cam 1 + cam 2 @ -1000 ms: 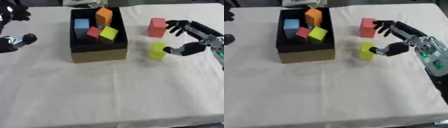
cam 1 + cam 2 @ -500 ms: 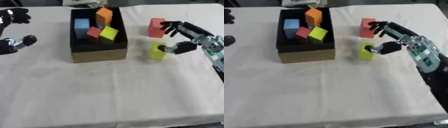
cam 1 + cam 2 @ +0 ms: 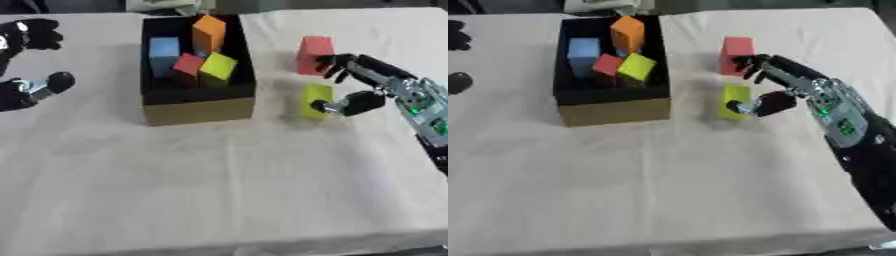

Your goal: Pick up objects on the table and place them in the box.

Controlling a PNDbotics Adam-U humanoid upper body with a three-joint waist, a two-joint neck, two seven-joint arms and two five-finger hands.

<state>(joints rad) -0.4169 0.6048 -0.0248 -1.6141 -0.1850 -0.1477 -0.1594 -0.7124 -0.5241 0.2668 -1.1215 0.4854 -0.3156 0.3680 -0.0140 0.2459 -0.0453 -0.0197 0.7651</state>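
Note:
A yellow-green block (image 3: 316, 99) stands on the white cloth right of the box (image 3: 198, 110), and a red block (image 3: 312, 52) stands just behind it. My right hand (image 3: 381, 86) reaches in from the right, open. Its thumb tip (image 3: 325, 106) is in front of the yellow-green block. Its fingers (image 3: 343, 65) spread above that block, close to the red block's right side. The black-lined box holds a blue block (image 3: 163, 52), an orange block (image 3: 208, 33), a red block (image 3: 188, 64) and a yellow-green block (image 3: 218, 66). My left hand (image 3: 30, 89) hovers open at the left edge.
The white cloth (image 3: 227, 185) covers the table, with its front edge along the bottom of the view. Dark shapes and a pale crumpled thing (image 3: 171, 6) lie beyond the far edge.
My right hand has moved left, closing in on the yellow-green block until its thumb is in front of it. The left hand has shifted slightly at the left edge.

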